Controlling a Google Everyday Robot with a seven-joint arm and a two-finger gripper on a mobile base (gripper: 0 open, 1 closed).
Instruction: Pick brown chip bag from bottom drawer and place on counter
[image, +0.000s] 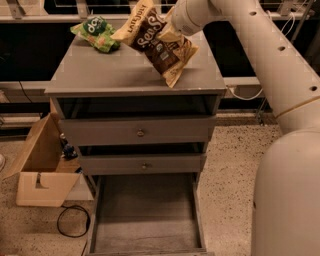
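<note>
Releases the brown chip bag (156, 47) from the gripper (171, 31), up near 12 o'clock in the view. Lets go of it at the side, at about 2 o'clock on the bag, half hidden behind the crinkly foil. Is opening around the bag, despite the slanted hang with no drop.

Has it tipped, with the tan top toward 11 o'clock and the low corner toward 5 o'clock. Has that low corner right down by the counter (110, 75), maybe touching; hard to tell. Makes sense for a soft set-down: corner first, then flat.

Hangs over the back right part of the counter, around 1 o'clock on the grey top, close beside the green chip bag (96, 32) at 11 o'clock. Good spot, with bare top below and no bump with the other snack.

Leaves the bottom drawer (145, 215) pulled open at 6 o'clock, with nothing to see inside. Means the pick part looks done, with the letting go under way.

Reaches up from the big white base (287, 200) at 4 o'clock, along the long white arm (260, 45), then bends at the top toward 10 o'clock. Points the wrist down and left at the counter. Passes well clear of the two knobbed drawers (137, 131) in the middle.

Next, most likely: finish opening up, then lift away slowly so as not to drag the bag along.
</note>
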